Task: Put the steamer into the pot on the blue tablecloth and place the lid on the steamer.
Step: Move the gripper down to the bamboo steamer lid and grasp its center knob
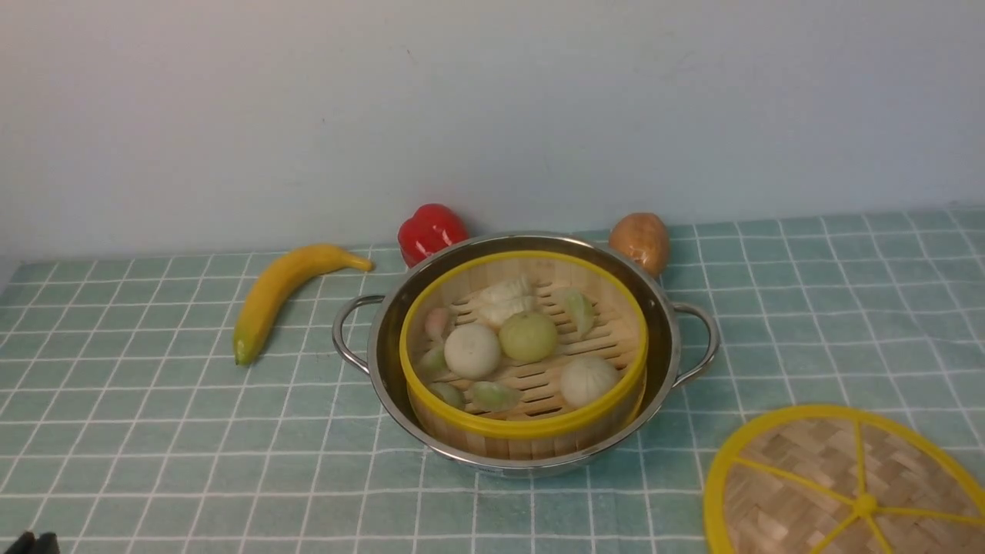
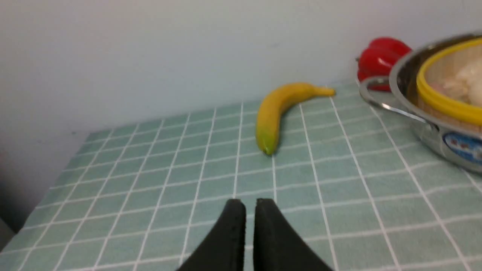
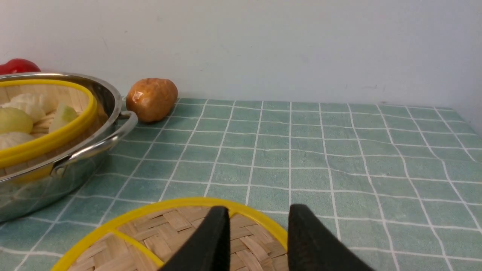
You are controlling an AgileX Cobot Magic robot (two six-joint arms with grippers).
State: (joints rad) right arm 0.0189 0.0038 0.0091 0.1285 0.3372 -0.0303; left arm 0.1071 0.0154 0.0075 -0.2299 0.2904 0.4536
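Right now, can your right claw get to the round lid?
Probably yes. My right claw is open with nothing in it, the lid lies flat on the cloth close by, and I see nothing on top of it.

Pepper [image 1: 432, 234], potato [image 1: 640, 243] crowd pot's [image 1: 531, 464] far side; left cloth [image 1: 192, 431] holds banana.

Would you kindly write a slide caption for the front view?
The steamer sits in the pot, food inside, while the lid lies apart on the checked cloth.
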